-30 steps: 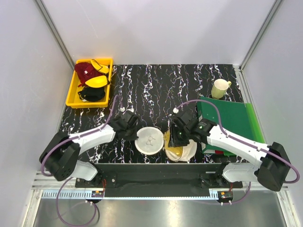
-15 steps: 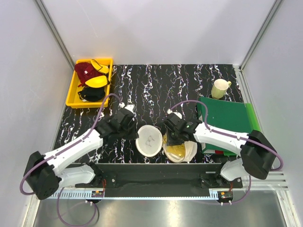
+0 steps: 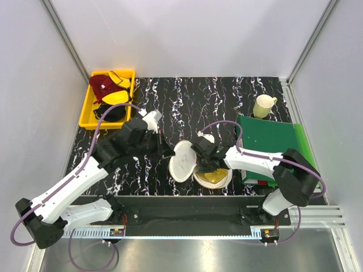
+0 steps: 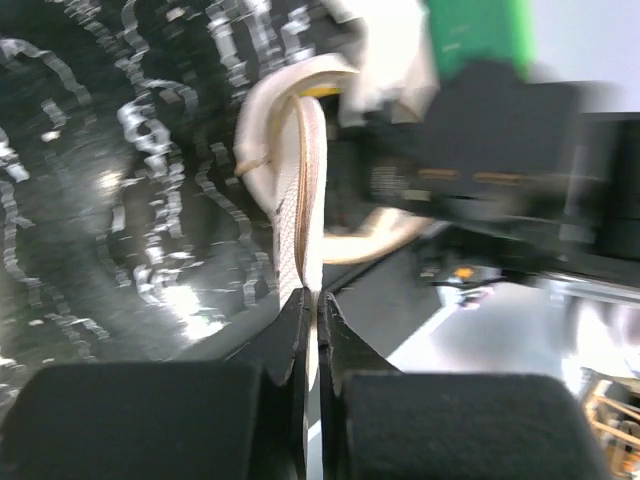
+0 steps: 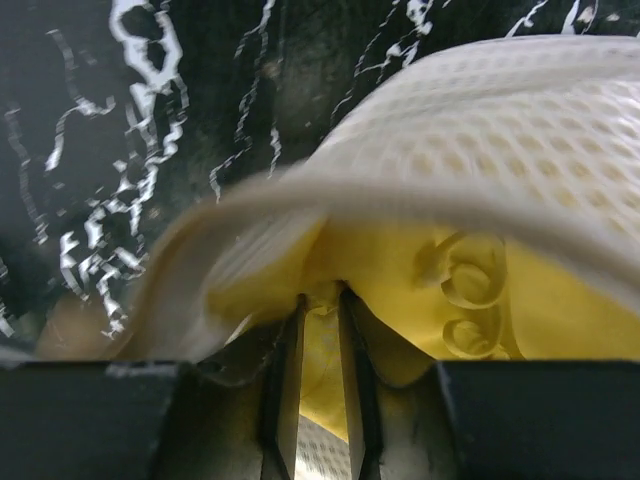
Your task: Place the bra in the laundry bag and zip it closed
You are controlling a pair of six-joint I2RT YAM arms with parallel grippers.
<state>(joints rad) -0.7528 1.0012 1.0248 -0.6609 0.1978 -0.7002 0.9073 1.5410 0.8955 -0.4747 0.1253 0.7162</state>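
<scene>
Top view: we see the left gripper (image 3: 166, 152) holding the laundry bag (image 3: 182, 161) upper half upright. The bra (image 3: 214, 178) sits in the bag's lower half, with the right gripper (image 3: 202, 164) at the bag's rim.
Left wrist: jaws are clamped on the bag's thin edge, which we think could slip out.
Right wrist: part-open fingers (image 5: 285, 370) are at the bag's rim, with bra fabric inside the bag. Pulling back after closing on the fabric could drag it out.

The left arm (image 3: 71, 184) and right arm (image 3: 252, 160) are clad in white shells joined by black joints, a purple cable (image 3: 220, 123) is looped along each, and the left hand (image 4: 310, 300) and right hand (image 5: 320, 300) are finished in black.
</scene>
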